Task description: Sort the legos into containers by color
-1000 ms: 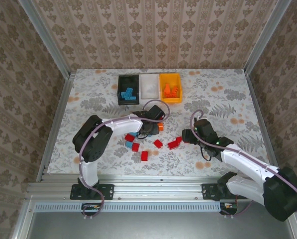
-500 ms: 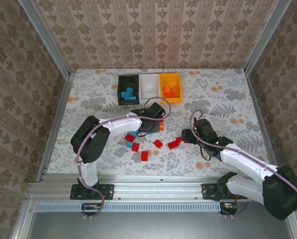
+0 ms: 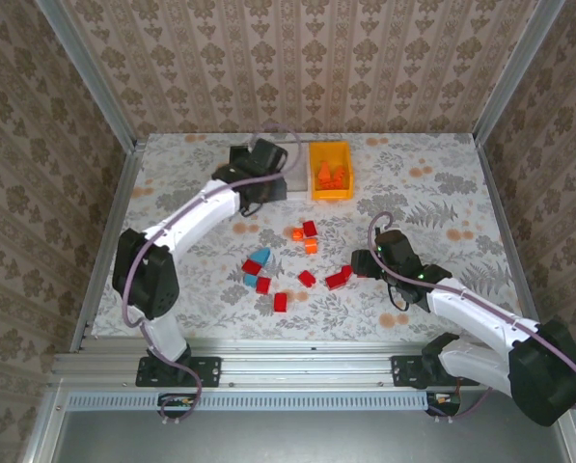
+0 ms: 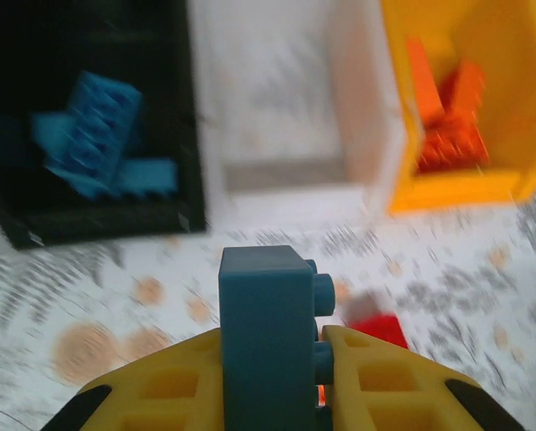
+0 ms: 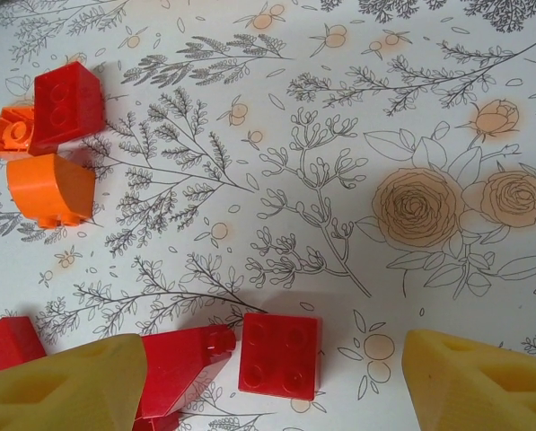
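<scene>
Nearest the arms, the right tool has not moved. Its jaws stand wide apart and it holds nothing. It hangs over two red bricks that lie on the bench. One of them sits between its fingers, not gripped.

A bit farther out, the loose bricks are spread in the middle of the bench. There are more red ones, two orange ones and two light blue ones.

A second ago the left tool was low among those bricks. Now it has swung to the far side and is up by the bins. It is clenched tight on a blue brick, which stands up between its yellow fingers.

The black bin already has blue bricks in it, so the held brick most likely goes there. It lies just ahead and to the left. The white bin looks bare inside. The orange-yellow bin holds orange bricks.

The three bins touch side by side near the far wall. So there is little room behind them. There is open bench to the left of the black bin and on the near side of the bins. The left wrist view is blurry, so the gap to the bin edge is hard to tell.
</scene>
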You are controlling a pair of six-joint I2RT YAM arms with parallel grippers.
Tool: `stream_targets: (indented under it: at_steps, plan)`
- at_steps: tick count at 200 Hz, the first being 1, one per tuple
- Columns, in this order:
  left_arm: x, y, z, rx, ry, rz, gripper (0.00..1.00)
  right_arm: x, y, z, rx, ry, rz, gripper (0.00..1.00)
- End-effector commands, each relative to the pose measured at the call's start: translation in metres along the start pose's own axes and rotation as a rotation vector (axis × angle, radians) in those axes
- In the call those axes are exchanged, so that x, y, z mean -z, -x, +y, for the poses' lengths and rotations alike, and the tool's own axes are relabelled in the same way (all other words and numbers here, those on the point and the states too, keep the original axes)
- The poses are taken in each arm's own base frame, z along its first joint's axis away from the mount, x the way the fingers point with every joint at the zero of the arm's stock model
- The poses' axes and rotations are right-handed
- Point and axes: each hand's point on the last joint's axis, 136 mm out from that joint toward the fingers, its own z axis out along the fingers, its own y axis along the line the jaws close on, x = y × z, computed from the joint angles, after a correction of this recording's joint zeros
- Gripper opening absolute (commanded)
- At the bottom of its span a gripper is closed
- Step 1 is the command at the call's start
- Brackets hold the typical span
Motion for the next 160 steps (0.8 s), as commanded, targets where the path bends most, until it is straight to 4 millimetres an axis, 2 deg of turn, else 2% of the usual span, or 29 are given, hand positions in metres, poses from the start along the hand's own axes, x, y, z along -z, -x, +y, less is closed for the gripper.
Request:
stream_targets:
  at_steps: [1, 18, 34, 37, 46, 81, 125, 147, 160]
  plan:
    - [-0.009, 0.015, 0.022, -0.032, -0.003, 0.039, 0.24, -0.001, 0.004, 0.005, -0.012, 0.023, -0.003, 0.76]
    - [-0.022, 0.036, 0.029, -0.033, -0.011, 0.045, 0.24, -0.001, 0.004, 0.004, -0.012, 0.022, -0.006, 0.76]
    - [-0.042, 0.044, 0.03, -0.045, -0.008, 0.079, 0.24, -0.001, 0.003, 0.004, -0.011, 0.021, -0.005, 0.76]
    - [-0.046, 0.05, 0.044, -0.022, 0.011, 0.08, 0.23, -0.001, 0.003, 0.004, -0.011, 0.021, -0.004, 0.76]
    - [-0.055, 0.058, 0.049, -0.01, 0.015, 0.087, 0.23, -0.001, 0.004, 0.004, -0.011, 0.02, -0.006, 0.76]
    - [-0.1, 0.061, 0.071, 0.044, 0.036, 0.147, 0.21, -0.002, 0.002, 0.004, -0.011, 0.024, -0.002, 0.76]
    - [-0.124, 0.068, 0.095, 0.044, 0.106, 0.146, 0.22, -0.005, 0.0, 0.007, -0.013, 0.033, 0.011, 0.76]
    - [-0.129, 0.07, 0.109, 0.068, 0.121, 0.146, 0.28, -0.007, -0.001, 0.007, -0.012, 0.032, 0.02, 0.76]
    - [-0.131, 0.072, 0.114, 0.075, 0.114, 0.146, 0.39, -0.008, -0.002, 0.007, -0.012, 0.032, 0.024, 0.76]
